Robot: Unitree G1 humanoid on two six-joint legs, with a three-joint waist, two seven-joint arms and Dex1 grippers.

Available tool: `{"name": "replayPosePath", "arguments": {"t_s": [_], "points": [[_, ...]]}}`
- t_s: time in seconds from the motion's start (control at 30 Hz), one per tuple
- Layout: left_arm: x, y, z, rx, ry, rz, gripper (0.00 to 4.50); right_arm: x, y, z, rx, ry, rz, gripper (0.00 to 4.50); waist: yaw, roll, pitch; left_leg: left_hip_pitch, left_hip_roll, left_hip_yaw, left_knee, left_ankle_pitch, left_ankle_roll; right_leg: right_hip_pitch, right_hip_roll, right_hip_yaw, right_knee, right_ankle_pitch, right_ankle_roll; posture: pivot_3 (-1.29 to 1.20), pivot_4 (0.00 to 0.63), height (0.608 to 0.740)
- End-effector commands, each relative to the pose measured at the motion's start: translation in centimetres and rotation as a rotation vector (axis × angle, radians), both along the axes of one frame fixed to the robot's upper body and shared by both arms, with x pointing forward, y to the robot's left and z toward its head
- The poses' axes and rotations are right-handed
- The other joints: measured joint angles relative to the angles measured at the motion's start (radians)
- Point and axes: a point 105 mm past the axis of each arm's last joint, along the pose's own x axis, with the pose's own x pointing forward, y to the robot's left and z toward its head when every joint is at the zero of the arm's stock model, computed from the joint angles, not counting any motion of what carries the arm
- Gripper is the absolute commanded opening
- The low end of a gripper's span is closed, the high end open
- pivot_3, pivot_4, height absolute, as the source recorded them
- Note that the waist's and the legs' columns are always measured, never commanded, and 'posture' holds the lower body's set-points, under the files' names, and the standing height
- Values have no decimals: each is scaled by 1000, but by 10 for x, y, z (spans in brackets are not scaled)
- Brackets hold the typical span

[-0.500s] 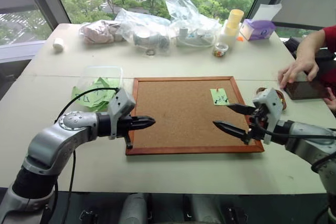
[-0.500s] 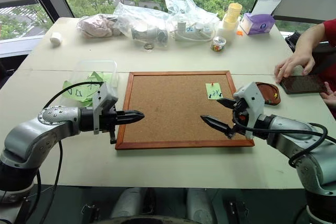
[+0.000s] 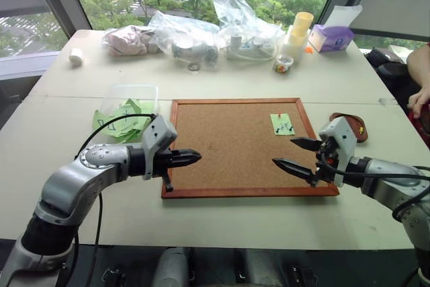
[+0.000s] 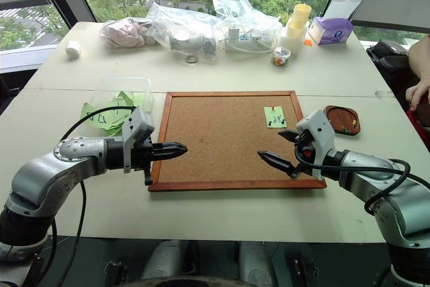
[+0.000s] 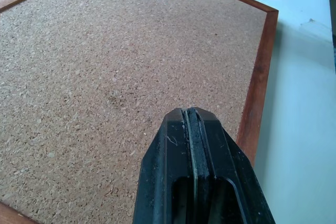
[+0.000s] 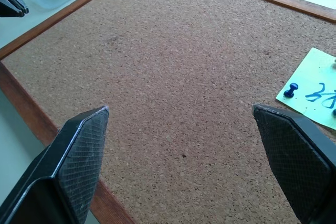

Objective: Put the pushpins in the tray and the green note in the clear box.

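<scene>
green note [image 3: 282,124] pinned flat at corkboard [image 3: 228,146] far right corner, edges square to frame. left gripper [image 3: 195,158] clenched, right gripper [image 3: 301,155] released, both empty. person's hand has withdrawn from the table.

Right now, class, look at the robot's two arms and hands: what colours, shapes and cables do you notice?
Both arms are rounded silver-grey shells with black joints. Each ends in a pale grey boxy wrist block carrying two black tapered fingers. The left hand and right hand match. The right finger pads have a fine cross-hatched texture. Black cables loop along both forearms.
</scene>
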Motion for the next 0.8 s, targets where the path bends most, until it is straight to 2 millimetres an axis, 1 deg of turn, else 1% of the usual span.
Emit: {"name": "replayPosePath", "arguments": {"t_s": [0.03, 0.13, 0.2, 0.27, 0.33, 0.37, 0.43, 0.47, 0.5, 0.57, 0.6, 0.67, 0.73, 0.8], "points": [[3, -4, 15, -17, -70, -8, 32, 4, 0, 7, -2, -48, -18, 4500, 0, 0, 0, 0, 0, 0, 0, 0, 0, 0, 0, 0, 0, 0, 0, 0, 150, 735], [9, -8, 22, -35, -101, -8, 32, 7, 1, 9, 19, -59, -35, 4500, 0, 0, 0, 0, 0, 0, 0, 0, 0, 0, 0, 0, 0, 0, 0, 0, 150, 735], [16, -15, 33, -106, -113, 10, 32, 13, -1, 9, 1, -78, -60, 4500, 2, 0, 0, 0, 0, 0, 0, 0, 0, 0, 0, 0, 0, 0, 0, 0, 150, 735], [22, -23, 39, -142, -121, 15, 32, 26, -4, 12, -26, -154, -108, 4500, 2, 0, 0, 0, -1, 0, 1, 0, 0, 0, 0, 0, 0, 0, 0, 0, 150, 735], [29, -28, 35, -109, -137, 20, 32, 40, -7, 14, 2, -180, -162, 4500, -1, 0, 0, 0, -1, 0, 1, 0, 0, 0, 0, 0, 0, 0, 0, 0, 150, 735], [34, -29, 29, -70, -145, 33, 32, 45, -7, 14, 17, -186, -178, 4500, -3, 0, 0, 0, -1, 0, 1, 0, 0, 0, 0, 0, 0, 0, 0, 0, 150, 735], [50, -31, 8, 48, -162, 67, 32, 64, -10, 13, 26, -201, -240, 4500, -3, 0, 0, 0, -3, 0, 0, 0, 0, 0, 1, 0, 0, 0, 0, 0, 150, 735], [56, -33, 1, 71, -165, 69, 32, 73, -11, 12, 28, -201, -270, 4500, -4, 1, 0, 1, -2, 0, 0, 0, -1, 0, 2, 0, 0, 0, 0, 0, 150, 735], [59, -36, -3, 45, -140, 70, 32, 84, -13, 11, 30, -200, -309, 4500, -5, 1, 0, 1, -3, 1, 0, 1, -1, 0, 2, 1, 0, 0, 0, 0, 150, 735], [61, -41, -8, 34, -119, 48, 32, 105, -21, 10, 6, -201, -395, 4500, -3, 1, 0, 1, -2, 2, 0, 1, -1, 0, 2, 1, 1, 0, 0, 0, 150, 735], [61, -41, -10, 40, -117, 41, 32, 110, -23, 10, -2, -198, -421, 4500, -4, 1, 0, 0, -2, 2, 0, 1, -1, -1, 2, 1, 1, 0, 0, 0, 150, 735], [59, -42, -18, 80, -107, 21, 32, 118, -23, 9, 12, -187, -429, 4500, -1, 1, 0, -1, -2, 2, 0, 1, -1, -3, 2, 1, 1, 0, 0, 0, 150, 735], [58, -39, -31, 155, -100, 11, 32, 127, -21, 7, 12, -179, -433, 4500, -1, 1, 0, -1, 0, 2, -1, 1, -1, -3, 2, 0, 1, 0, 0, 0, 150, 735], [58, -37, -37, 193, -106, 14, 32, 133, -20, 4, 4, -176, -433, 4500, -3, 2, 0, -1, 0, 3, -1, 1, -1, -3, 2, 1, 1, 0, 0, 0, 150, 735]]}}
